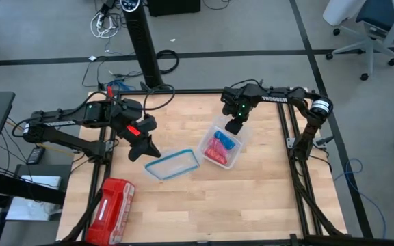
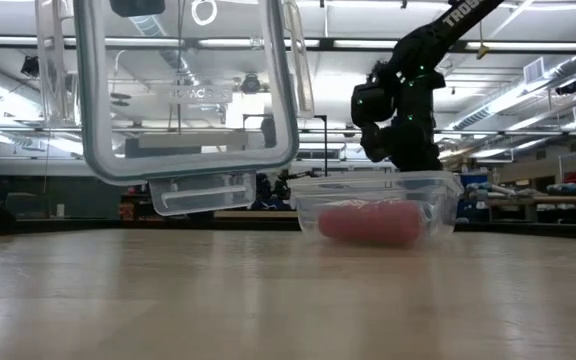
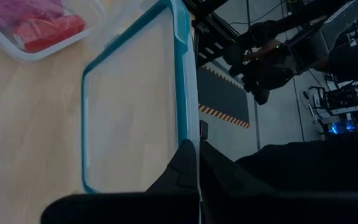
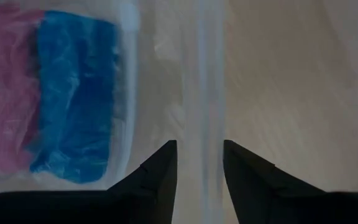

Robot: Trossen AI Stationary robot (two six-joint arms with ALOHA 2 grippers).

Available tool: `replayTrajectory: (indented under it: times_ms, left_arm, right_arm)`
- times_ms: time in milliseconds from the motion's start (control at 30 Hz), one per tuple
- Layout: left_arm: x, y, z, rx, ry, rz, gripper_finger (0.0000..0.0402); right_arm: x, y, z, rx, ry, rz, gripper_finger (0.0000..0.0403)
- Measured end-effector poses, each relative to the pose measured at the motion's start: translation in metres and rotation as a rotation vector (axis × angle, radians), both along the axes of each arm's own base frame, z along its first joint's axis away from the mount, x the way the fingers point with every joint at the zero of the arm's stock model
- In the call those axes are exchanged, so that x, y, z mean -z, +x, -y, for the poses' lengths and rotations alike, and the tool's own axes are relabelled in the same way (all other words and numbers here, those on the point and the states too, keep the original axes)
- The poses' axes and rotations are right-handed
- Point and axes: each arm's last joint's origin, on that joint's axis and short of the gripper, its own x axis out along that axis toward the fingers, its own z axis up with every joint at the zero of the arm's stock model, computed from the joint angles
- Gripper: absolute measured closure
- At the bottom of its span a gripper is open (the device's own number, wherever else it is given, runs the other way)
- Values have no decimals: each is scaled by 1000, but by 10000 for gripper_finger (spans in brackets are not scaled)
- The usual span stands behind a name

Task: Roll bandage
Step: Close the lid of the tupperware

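Apparently bandage [image 4: 73,93] in container [image 1: 232,158], beside right gripper [image 4: 199,155]

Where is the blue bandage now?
In the high view, the blue bandage lies inside the clear container right of centre, beside the pink-red rolls.

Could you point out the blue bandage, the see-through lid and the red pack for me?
bandage [image 1: 226,141], high view, middle of the blue fabric inside the tub.
lid [image 1: 173,165], high view, its teal-edged clear panel.
red pack [image 1: 114,199], high view, middle of its top.
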Motion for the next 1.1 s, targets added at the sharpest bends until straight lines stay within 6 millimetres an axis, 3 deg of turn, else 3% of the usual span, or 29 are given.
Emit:
replayTrajectory:
  times_ms: [300, 533, 800, 1100]
  left_arm:
    - [0, 0, 0, -3, -4, -3, 400]
    - [0, 0, 0, -12, -17, -9, 400]
    - [0, 0, 0, -29, -41, -24, 400]
    - [0, 0, 0, -33, -55, -30, 400]
  right_arm:
    - [2, 14, -9, -319, -46, 99, 297]
    - [19, 18, -23, -579, -54, -11, 313]
    - [18, 34, -41, -979, -242, -76, 321]
    - [-10, 55, -38, -860, -305, 36, 321]
